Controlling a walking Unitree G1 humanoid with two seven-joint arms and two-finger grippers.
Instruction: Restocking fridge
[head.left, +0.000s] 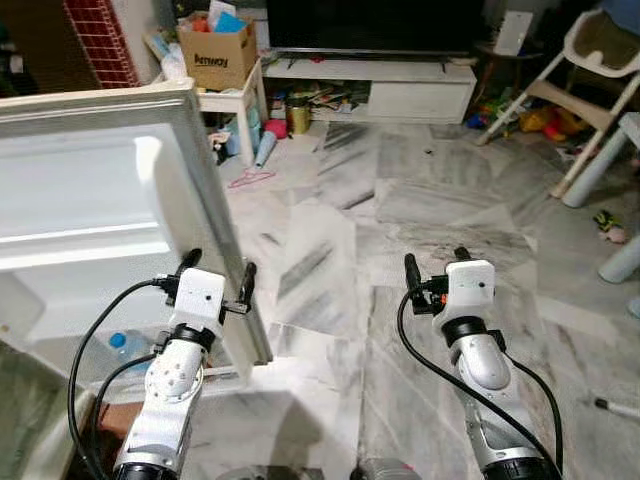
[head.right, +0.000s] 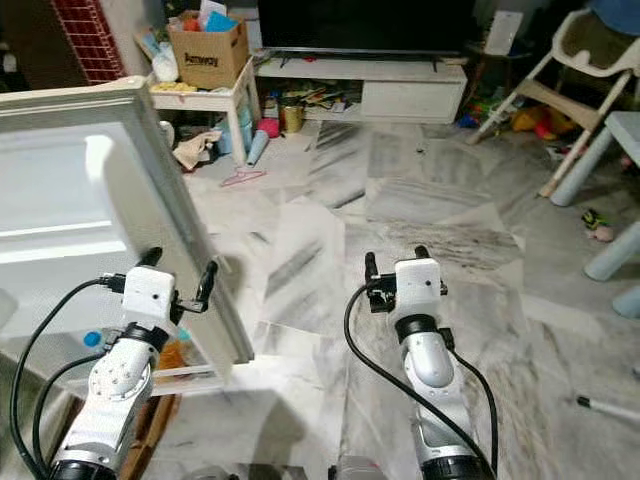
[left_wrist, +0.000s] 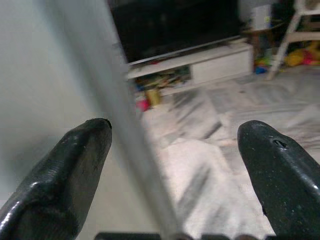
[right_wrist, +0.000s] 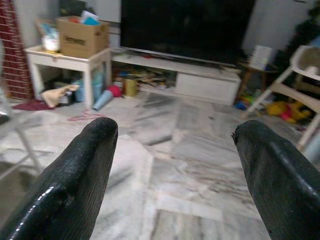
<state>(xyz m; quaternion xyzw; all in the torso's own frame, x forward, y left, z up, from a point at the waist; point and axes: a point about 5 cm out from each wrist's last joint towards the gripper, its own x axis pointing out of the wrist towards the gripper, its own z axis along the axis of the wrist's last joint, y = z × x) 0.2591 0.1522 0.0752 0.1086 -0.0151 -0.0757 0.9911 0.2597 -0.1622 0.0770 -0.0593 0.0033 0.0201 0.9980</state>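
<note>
Evenly lit room; wrist views softly blurred.

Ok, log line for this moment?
left gripper: open, straddling fridge door edge | right gripper: open, empty, over floor | door: open

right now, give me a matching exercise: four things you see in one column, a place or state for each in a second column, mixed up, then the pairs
Things:
1. left gripper
2. right gripper
3. cardboard box
4. fridge door

Places or states:
A. on the small white table
B. open, fingers either side of the door's edge
C. swung open
D. open over the marble floor, holding nothing

Pairs: 1-B, 2-D, 3-A, 4-C
</note>
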